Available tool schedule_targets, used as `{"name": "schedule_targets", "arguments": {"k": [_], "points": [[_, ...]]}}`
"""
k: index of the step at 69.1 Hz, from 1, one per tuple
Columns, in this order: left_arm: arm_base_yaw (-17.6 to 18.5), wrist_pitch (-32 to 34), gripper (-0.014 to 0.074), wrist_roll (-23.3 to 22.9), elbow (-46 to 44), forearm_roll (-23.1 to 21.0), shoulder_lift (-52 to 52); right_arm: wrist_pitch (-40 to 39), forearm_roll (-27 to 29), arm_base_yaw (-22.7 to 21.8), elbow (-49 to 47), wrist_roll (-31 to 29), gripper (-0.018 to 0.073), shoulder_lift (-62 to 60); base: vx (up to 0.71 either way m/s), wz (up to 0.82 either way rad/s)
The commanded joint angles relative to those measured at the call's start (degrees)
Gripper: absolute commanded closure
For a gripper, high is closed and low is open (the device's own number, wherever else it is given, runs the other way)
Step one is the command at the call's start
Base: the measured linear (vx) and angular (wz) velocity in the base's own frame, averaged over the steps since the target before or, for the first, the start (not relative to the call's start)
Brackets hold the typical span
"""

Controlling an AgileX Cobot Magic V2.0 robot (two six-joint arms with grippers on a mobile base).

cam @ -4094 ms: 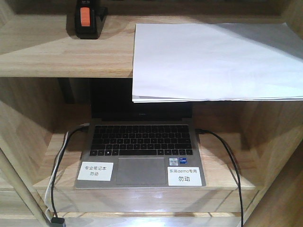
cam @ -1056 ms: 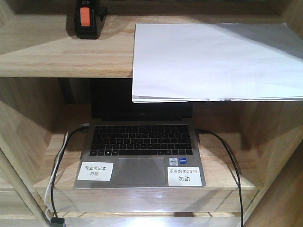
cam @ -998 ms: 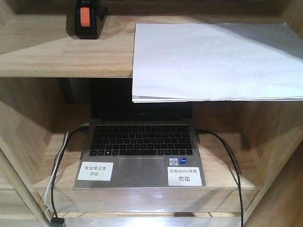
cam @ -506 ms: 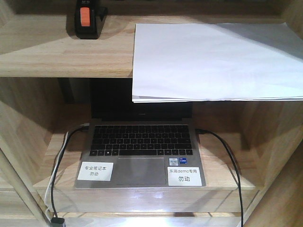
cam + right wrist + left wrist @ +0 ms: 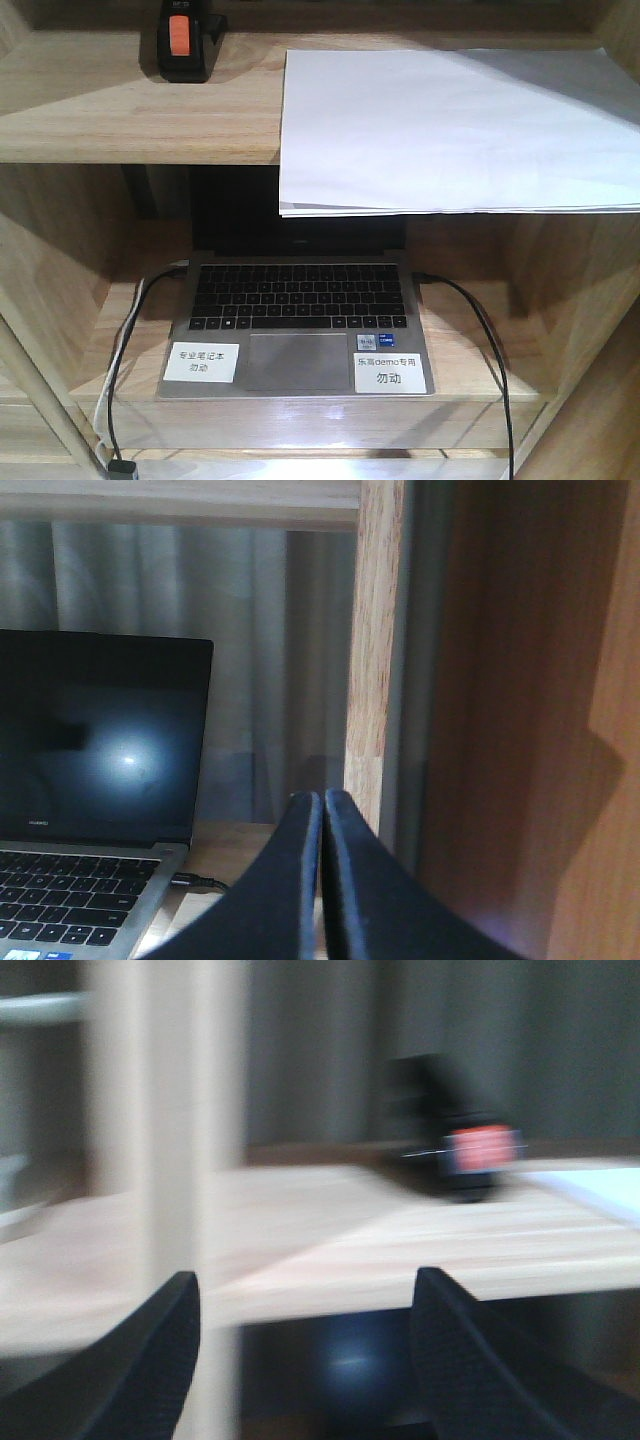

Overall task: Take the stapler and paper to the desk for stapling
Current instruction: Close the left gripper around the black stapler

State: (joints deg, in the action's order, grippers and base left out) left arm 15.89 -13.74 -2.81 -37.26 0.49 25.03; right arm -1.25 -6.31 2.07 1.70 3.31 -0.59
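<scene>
**Two Items to Fetch From the Shelf**

On the upper shelf [image 5: 120, 110], find the paper [image 5: 450, 130] lying flat, overhanging the front edge above a laptop [image 5: 300, 310]. Expect light, floppy sheets, prone to fanning; pinch at the overhang. Well left, toward the back, find the stapler [image 5: 182, 40]: probably rigid and compact; grip across its sides. Note left pincer [image 5: 307, 1285] spread wide facing it, right pincer [image 5: 323, 800] clenched on nothing.

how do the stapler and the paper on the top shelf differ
Colour: the stapler is black with an orange patch; the paper is plain white.
Size: the stapler is small and chunky; the paper is a wide, flat stack.
Placement: the stapler sits fully on the shelf at back left; the paper overhangs its front edge.
Both rest on the same shelf.
</scene>
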Motion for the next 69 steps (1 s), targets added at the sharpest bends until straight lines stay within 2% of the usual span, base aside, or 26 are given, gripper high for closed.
{"name": "schedule_targets", "arguments": {"k": [1, 14, 21, 30, 44, 50, 62, 69], "points": [[3.8, 7.0, 0.0153, 0.0, -2.0, -0.5, 2.2, -4.2, -0.1, -0.3, 0.1, -0.4, 0.0569, -0.6, 0.00, 0.00], [9.0, 11.2, 0.0153, 1.4, -5.5, -0.5, 9.9, -4.2, -0.1, -0.3, 0.1, -0.4, 0.0569, -0.6, 0.00, 0.00], [11.0, 10.7, 0.0153, 2.8, -10.4, -0.5, 16.6, -4.2, -0.1, -0.3, 0.1, -0.4, 0.0569, -0.6, 0.00, 0.00], [12.6, 6.8, 0.0153, 2.8, -19.7, -0.5, 24.8, -4.2, -0.1, -0.3, 0.1, -0.4, 0.0569, -0.6, 0.00, 0.00], [13.2, -4.9, 0.0153, 2.8, -35.7, 3.7, 37.8, -4.2, -0.1, -0.4, 0.1, -0.4, 0.0569, -0.6, 0.00, 0.00], [13.2, -10.2, 0.0153, 0.5, -43.1, 5.7, 42.7, -4.2, -0.1, -0.4, 0.1, -0.4, 0.0569, -0.6, 0.00, 0.00], [13.2, -17.6, 0.0153, -9.1, -55.8, 12.0, 51.6, -4.2, -0.1, -0.4, 0.1, -0.4, 0.0569, -0.6, 0.00, 0.00], [13.2, -21.3, 0.0153, -12.8, -62.2, 13.5, 55.5, -4.2, -0.1, -0.4, 0.1, -0.4, 0.0569, -0.6, 0.00, 0.00]]}}
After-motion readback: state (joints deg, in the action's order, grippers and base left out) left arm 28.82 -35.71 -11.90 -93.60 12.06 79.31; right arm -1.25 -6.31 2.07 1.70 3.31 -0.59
